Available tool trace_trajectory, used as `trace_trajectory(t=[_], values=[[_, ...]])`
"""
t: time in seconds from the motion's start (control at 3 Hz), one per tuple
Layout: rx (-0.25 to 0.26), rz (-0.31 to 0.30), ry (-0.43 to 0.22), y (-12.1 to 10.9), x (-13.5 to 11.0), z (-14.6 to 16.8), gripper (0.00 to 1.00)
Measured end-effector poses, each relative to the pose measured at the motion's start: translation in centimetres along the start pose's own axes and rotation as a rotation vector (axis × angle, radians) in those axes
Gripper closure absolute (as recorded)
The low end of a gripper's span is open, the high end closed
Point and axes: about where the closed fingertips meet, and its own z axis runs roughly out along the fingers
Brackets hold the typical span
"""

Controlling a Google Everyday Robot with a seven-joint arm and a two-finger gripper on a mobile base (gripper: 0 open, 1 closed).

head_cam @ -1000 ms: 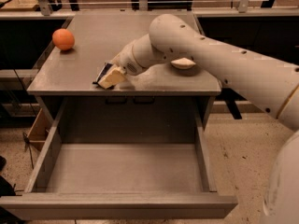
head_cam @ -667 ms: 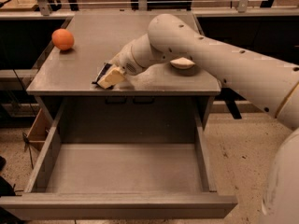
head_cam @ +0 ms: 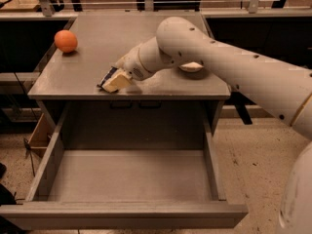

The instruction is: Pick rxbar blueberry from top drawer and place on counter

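The rxbar blueberry (head_cam: 106,77) shows as a dark navy sliver at the front of the counter (head_cam: 97,48), touching or just above the surface. My gripper (head_cam: 115,81) reaches in from the right and is opening to release the bar, with a cream finger (head_cam: 118,82) covering most of it. The top drawer (head_cam: 126,177) is pulled fully open below the counter, and its grey bottom is bare.
An orange ball (head_cam: 65,41) sits at the counter's left edge. A pale rounded object (head_cam: 191,68) lies on the counter's right side, partly hidden behind my arm. A wooden box (head_cam: 39,135) stands on the speckled floor left of the cabinet. Benches stand behind the counter.
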Motion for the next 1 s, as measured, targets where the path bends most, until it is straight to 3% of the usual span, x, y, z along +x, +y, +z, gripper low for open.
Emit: trace_trajectory(t=[0.67, 1.0], values=[[0.006, -0.013, -0.003, -0.2, 1.2, -2.5, 0.00], [0.008, -0.017, -0.016, -0.7, 3.0, -8.0, 0.00]])
